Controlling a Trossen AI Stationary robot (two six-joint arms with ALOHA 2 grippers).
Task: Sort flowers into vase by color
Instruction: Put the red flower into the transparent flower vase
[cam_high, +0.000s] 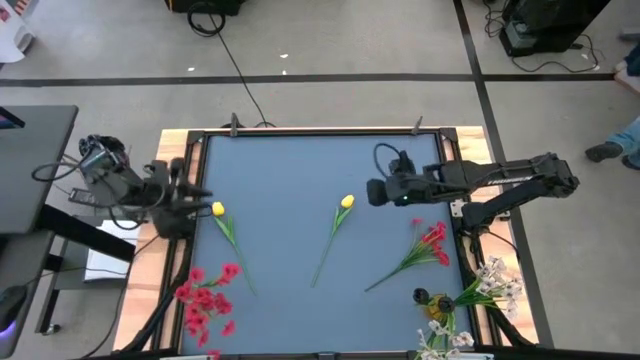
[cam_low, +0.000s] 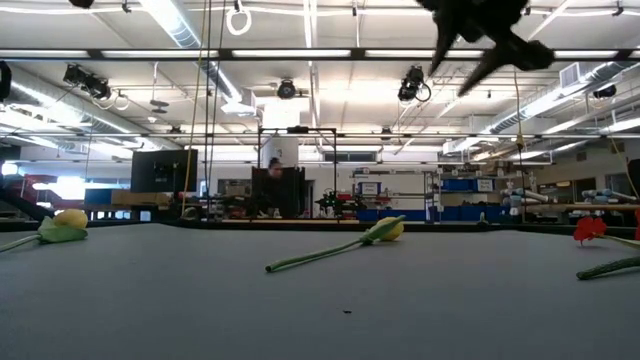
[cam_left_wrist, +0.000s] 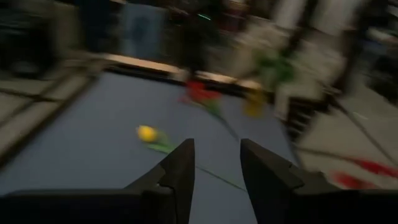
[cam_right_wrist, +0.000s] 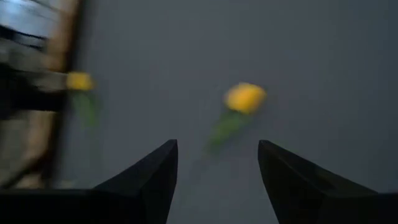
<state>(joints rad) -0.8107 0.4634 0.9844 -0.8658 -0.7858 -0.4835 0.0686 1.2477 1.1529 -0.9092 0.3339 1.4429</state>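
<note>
Two yellow tulips lie flat on the blue table: one (cam_high: 218, 209) near the left edge, one (cam_high: 346, 202) in the middle. A red cluster (cam_high: 432, 243) lies at the right, and more red blossoms (cam_high: 205, 298) at the near left corner. White sprays (cam_high: 492, 285) sit at the near right by a yellowish vase (cam_high: 438, 304). My left gripper (cam_left_wrist: 217, 149) is open, raised at the left edge beside the left tulip. My right gripper (cam_right_wrist: 217, 152) is open, up in the air just right of the middle tulip (cam_right_wrist: 244, 98), pointing down toward it.
A wooden frame (cam_high: 160, 250) borders the table on both sides. The far edge of the blue surface (cam_high: 290, 180) holds no flowers. A person's legs (cam_high: 615, 145) show on the floor at the far right.
</note>
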